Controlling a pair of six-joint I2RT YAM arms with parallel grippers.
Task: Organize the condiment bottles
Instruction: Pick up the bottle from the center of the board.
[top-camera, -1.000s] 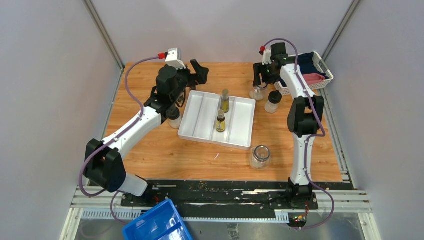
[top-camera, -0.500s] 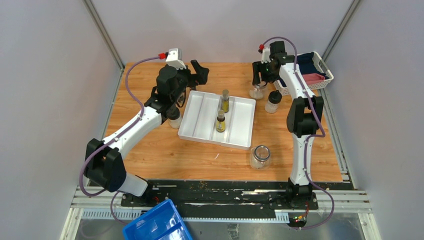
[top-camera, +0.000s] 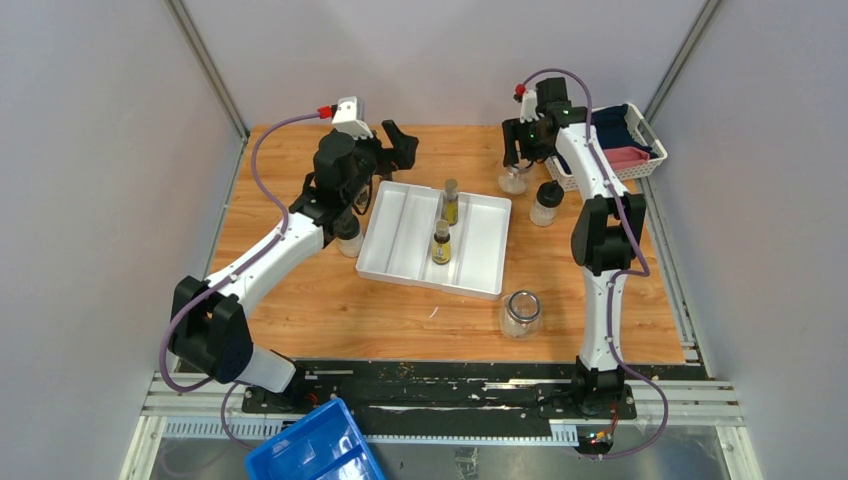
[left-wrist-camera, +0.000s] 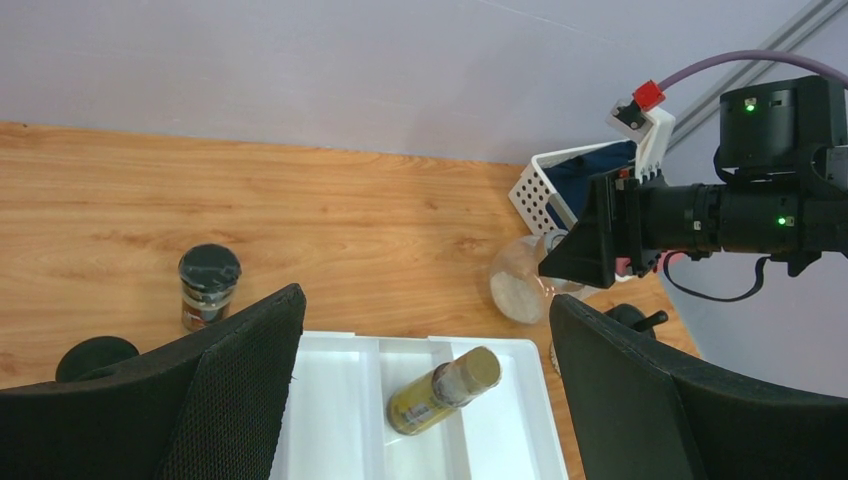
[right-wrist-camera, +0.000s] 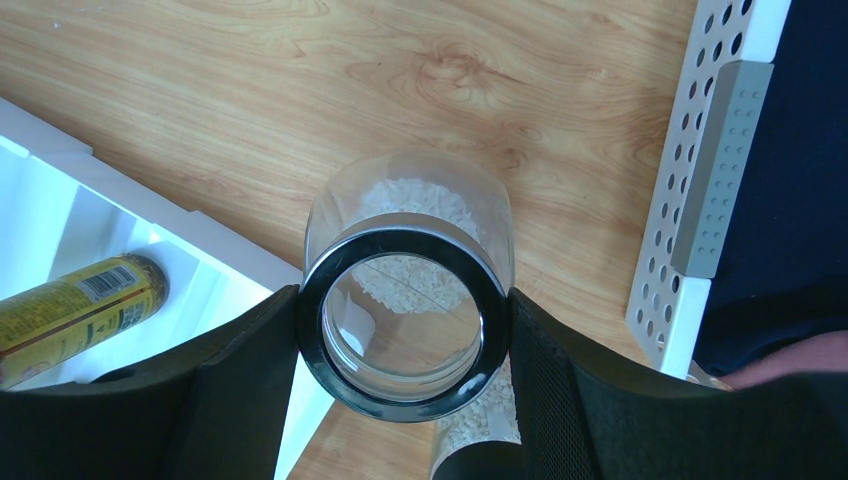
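Rising slightly, right tool (right-wrist-camera: 405, 345) with clamped glass jar (right-wrist-camera: 408, 205)

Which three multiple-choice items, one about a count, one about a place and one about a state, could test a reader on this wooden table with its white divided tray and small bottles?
1. How many slim yellow-labelled bottles stand in the white divided plastic tray?
A. one
B. two
C. four

2. Where is the squat clear glass jar that stands alone?
A. inside the tray
B. inside a basket
C. on the wooden table, between the tray and the arm bases

3. What is the right gripper doing?
A. gripping a clear glass jar of white grains
B. hanging open and empty
C. holding a yellow-labelled bottle

Answers:
1 B: two light-capped bottles stand upright there.
2 C: it stands apart from the tray's near edge.
3 A: the jaws close on the jar's sides.
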